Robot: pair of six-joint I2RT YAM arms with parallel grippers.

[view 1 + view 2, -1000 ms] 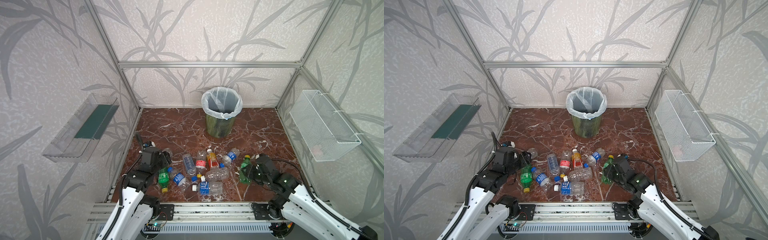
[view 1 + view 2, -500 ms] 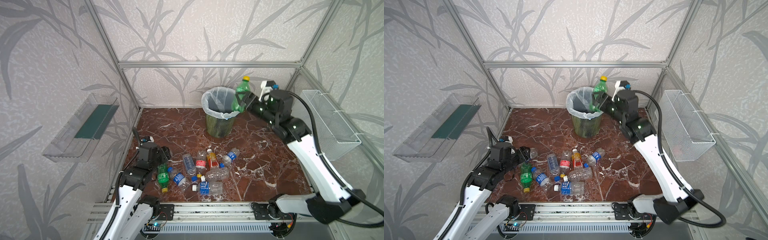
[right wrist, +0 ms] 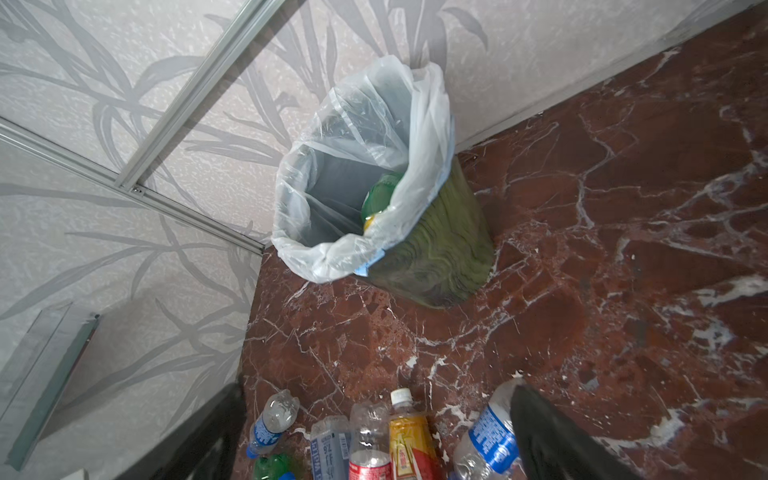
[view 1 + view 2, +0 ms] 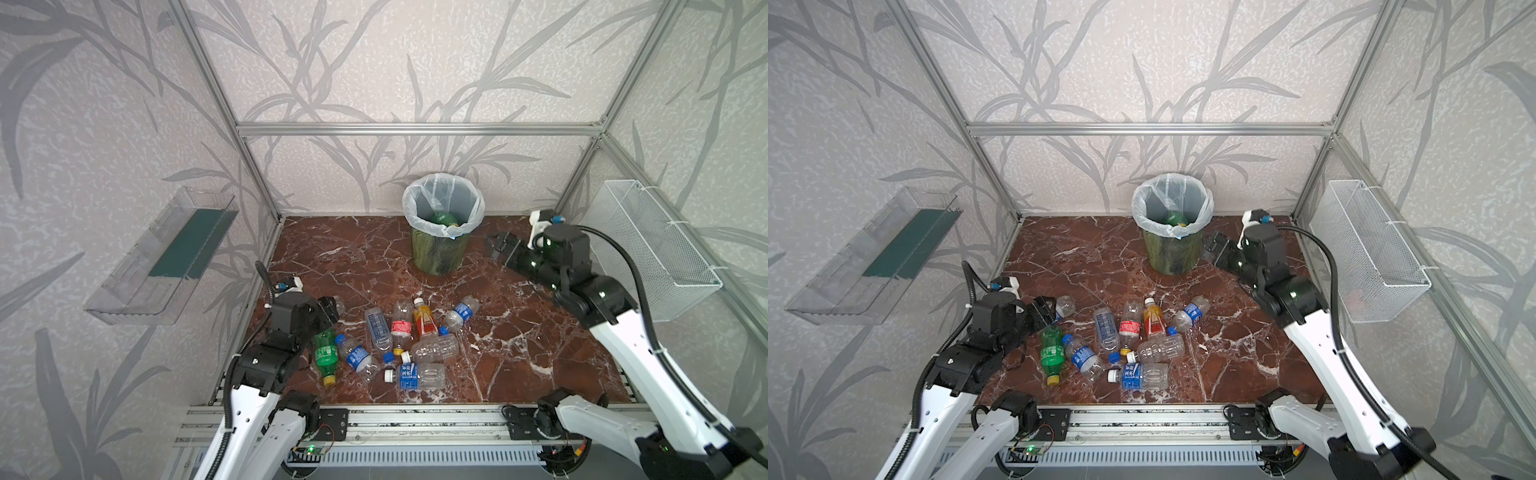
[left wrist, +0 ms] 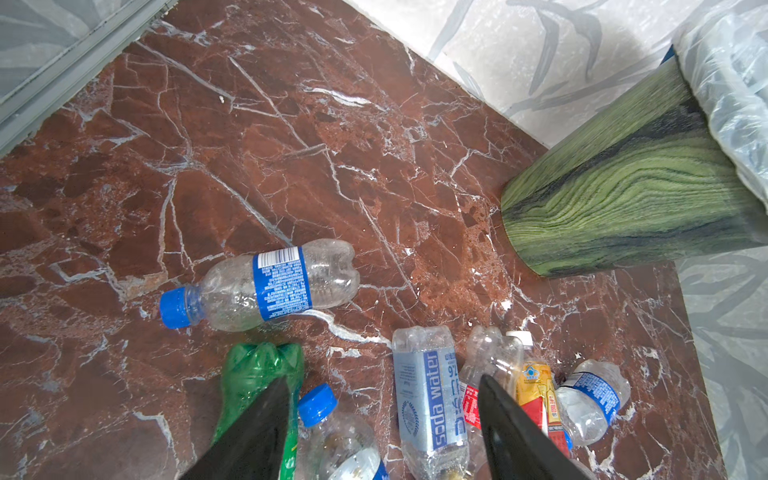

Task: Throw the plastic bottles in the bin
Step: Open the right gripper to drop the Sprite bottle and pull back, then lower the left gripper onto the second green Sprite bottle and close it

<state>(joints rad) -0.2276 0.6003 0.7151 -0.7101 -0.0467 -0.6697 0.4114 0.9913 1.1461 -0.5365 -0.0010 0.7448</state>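
The bin stands at the back, its white bag folded over the rim. One green bottle lies inside it. My right gripper hangs open and empty just right of the bin. Several plastic bottles lie on the floor in front: a green one, a soda-water one, a red-labelled one, an orange one and blue-labelled ones. My left gripper is open above the left end of this heap, holding nothing.
A clear plastic tray hangs on the left wall and a white wire-mesh basket on the right wall. Aluminium frame posts run up the corners. A metal rail carrying both arm bases borders the floor's front edge.
The right gripper carried a green bottle from the floor up over the bin, opened and dropped it inside, then drew back from the bin, still raised. The left arm barely shifted.
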